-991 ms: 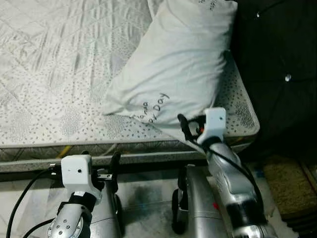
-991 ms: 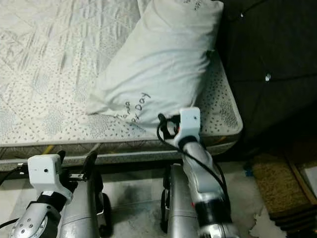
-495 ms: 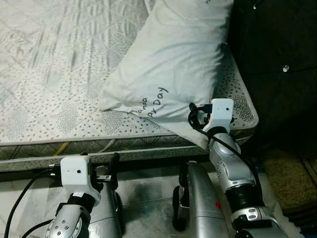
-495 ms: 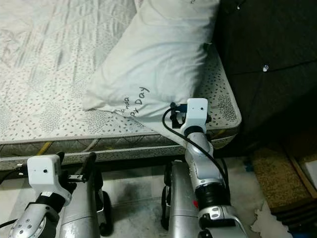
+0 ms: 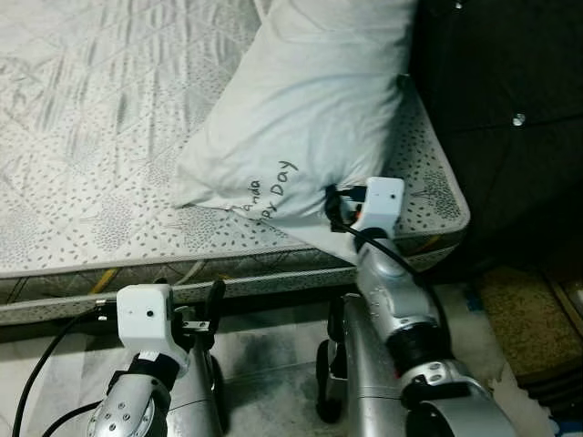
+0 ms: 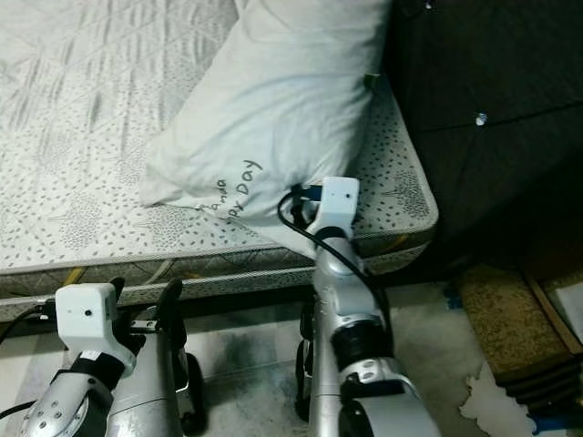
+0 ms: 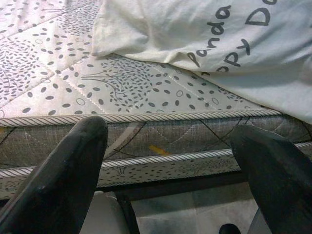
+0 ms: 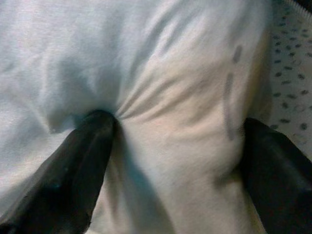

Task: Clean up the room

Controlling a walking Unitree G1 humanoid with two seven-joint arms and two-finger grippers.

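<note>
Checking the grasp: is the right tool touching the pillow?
Touching. In the right wrist view, the right tool has both fingers pressed into the pillow, puckering its fabric.

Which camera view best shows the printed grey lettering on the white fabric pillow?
The left wrist view: the white fabric pillow carries large, sharp grey lettering there. Both eye views show most of the pillow on the patterned mattress, its lettering small. In the right wrist view the right gripper presses into its bunched cloth.

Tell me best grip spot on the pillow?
The near corner of the pillow, approached from the bed's near side. That corner overhangs toward the robot and bunches easily; the right gripper has its jaws pressed into the fabric there.
</note>
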